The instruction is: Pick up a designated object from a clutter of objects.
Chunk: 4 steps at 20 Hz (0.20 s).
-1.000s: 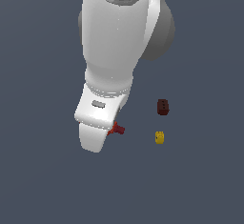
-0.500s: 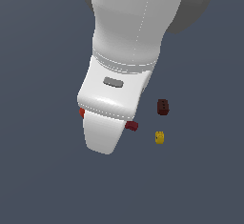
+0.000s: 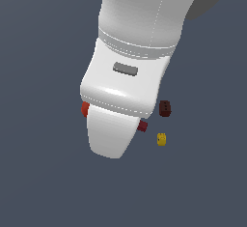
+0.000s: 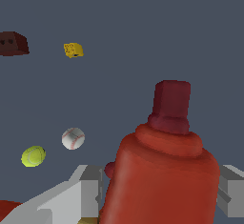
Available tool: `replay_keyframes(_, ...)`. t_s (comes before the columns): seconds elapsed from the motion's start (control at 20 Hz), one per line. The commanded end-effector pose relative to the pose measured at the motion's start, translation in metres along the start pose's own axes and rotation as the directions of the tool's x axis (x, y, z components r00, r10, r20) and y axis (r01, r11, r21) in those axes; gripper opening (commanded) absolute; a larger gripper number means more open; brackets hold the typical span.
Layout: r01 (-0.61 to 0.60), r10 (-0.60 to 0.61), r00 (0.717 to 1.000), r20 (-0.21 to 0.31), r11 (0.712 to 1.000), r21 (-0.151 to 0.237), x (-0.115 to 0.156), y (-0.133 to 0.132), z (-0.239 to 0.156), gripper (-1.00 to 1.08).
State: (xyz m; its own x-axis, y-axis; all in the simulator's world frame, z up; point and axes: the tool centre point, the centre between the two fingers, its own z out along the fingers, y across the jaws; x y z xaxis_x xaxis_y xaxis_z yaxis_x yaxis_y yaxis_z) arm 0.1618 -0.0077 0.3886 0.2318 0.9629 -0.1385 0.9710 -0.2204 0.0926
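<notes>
I have the drill [image 4: 164, 170] sitting between my gripper [image 4: 157, 194] fingers in the wrist view, its dark red nose pointing away from the camera and its red body filling the gap. A grey finger [image 4: 83, 189] shows on one side and another on the far side, both right against the body, so I read the jaws as closed on the drill, set about as wide as its body. I judge the grasp as made; I cannot tell from these views whether the drill is off the ground yet.

In the exterior view the arm hides most of it. Only an orange-red bit pokes out on the exterior view's left of the white hand and the dark nose on the right.

The other 4 items lie apart from the drill: the block [image 3: 165, 108] and the yellow piece [image 3: 161, 139] close to each other, and the baseball [image 4: 73, 138] just beside the tennis ball [image 4: 33, 156], seen only from the wrist.

What is left, as I judge it: raise the drill clear of the rest and hold it steady
</notes>
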Motion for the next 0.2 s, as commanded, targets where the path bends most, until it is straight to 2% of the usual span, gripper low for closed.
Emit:
replay_keyframes(0.0, -0.001, 0.001, 1.000, 0.000, 1.000, -0.004, 0.0002, 0.0017, -0.0051, -1.00)
replay_keyframes(0.15, -0.001, 0.001, 1.000, 0.000, 1.000, -0.005, 0.0007, 0.0020, -0.0056, -1.00)
